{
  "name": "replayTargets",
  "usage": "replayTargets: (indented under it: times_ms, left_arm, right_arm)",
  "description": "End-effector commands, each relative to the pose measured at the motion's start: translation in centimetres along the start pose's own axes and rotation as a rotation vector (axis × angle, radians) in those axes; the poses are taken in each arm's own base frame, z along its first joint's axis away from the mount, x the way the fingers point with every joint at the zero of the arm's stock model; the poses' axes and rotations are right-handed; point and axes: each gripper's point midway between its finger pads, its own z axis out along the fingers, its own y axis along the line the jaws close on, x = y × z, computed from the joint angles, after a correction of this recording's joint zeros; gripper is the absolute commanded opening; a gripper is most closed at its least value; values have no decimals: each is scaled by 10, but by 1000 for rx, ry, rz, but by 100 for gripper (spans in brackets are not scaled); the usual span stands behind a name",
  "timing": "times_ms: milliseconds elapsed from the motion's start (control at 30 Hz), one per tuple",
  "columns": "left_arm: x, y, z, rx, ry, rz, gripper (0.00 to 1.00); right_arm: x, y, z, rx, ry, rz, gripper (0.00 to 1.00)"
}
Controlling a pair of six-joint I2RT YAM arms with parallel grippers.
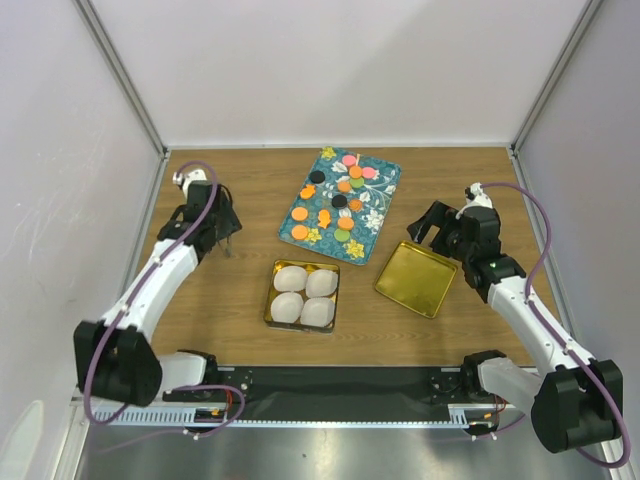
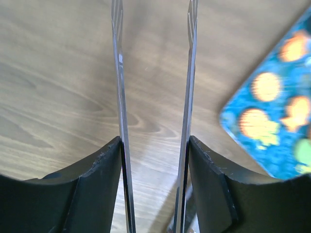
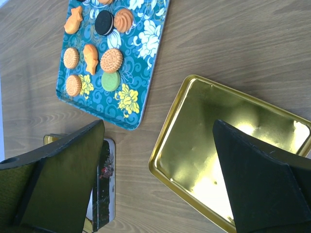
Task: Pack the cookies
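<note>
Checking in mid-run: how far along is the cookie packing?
Done: nothing yet; the four paper cups in the gold tin sit empty, the gold lid off beside it. In hand: nothing; the left gripper hangs over the table beside the teal tray, the right gripper is open above the lid. Left: all the cookies, which lie on the tray.

The wooden table (image 1: 240, 285) bears a teal tray (image 1: 380, 205), gold tin (image 1: 303, 265) and lid (image 1: 415, 278).

no legible text, labels, brands or numbers in any view, teal tray (image 3: 141, 82) carries only a floral print, dark printed panel (image 3: 106, 179) low in the right wrist view too small and blurred to read
</note>
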Motion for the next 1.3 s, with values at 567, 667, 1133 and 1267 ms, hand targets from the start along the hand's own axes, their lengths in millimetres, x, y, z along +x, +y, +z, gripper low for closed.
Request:
replayTargets:
  times_ms: [567, 667, 1133, 1267]
  left_arm:
    - [-7, -103, -113, 347, -40, 310, 55]
    - [2, -125, -108, 358, -12, 364, 55]
    - [43, -183, -68, 359, 97, 510, 52]
    - [54, -193, -54, 358, 122, 521, 52]
  right_arm:
    - [-7, 3, 3, -3, -7, -21, 100]
    - [-8, 4, 3, -2, -11, -22, 100]
    - [-7, 1, 6, 12, -7, -24, 100]
    - [-7, 0, 6, 14, -3, -23, 100]
